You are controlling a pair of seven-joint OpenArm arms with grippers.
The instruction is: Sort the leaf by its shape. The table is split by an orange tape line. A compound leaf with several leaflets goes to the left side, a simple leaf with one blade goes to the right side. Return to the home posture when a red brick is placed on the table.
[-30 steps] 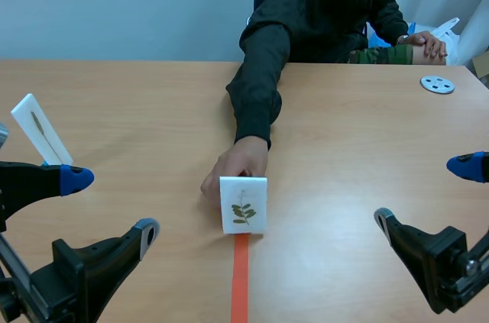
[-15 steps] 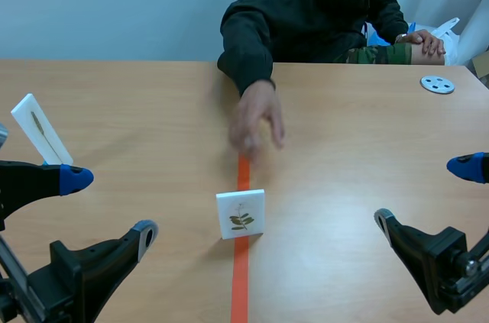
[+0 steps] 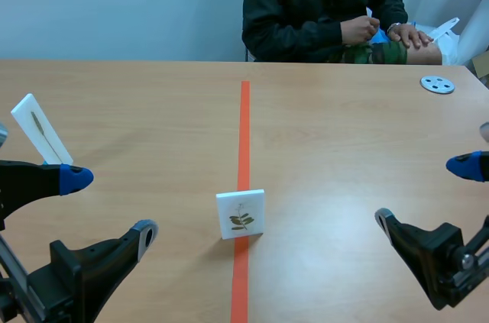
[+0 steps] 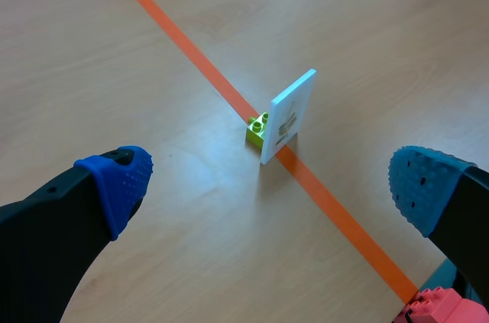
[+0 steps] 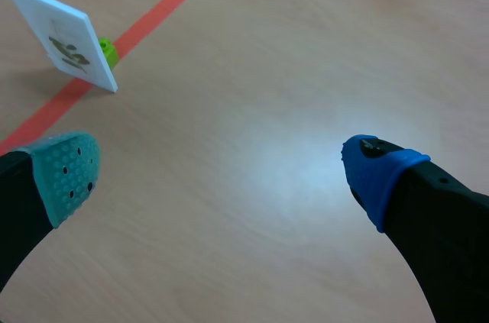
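Note:
A small white card (image 3: 241, 214) with a green compound leaf of several leaflets printed on it stands upright on the orange tape line (image 3: 244, 132), near the table's front. A lime-green brick (image 4: 258, 129) holds it up from behind. My left gripper (image 3: 111, 205) is open, low at the front left, well apart from the card. The left wrist view shows the card (image 4: 289, 115) ahead of the open left gripper (image 4: 267, 182). My right gripper (image 3: 424, 192) is open at the front right. In its wrist view the card (image 5: 65, 37) stands ahead and off to one side of the right gripper (image 5: 220, 169).
Another white card (image 3: 42, 130) with a thin single blade stands on the left side. A grey disc (image 3: 437, 84) lies at the far right. A person (image 3: 321, 2) sits across the table, hands at its far edge. A red studded piece (image 4: 439, 309) shows by the tape's near end.
The person's hand let go of the leaf card on the tape line and drew back across the table. The card stays standing. Neither arm has moved.

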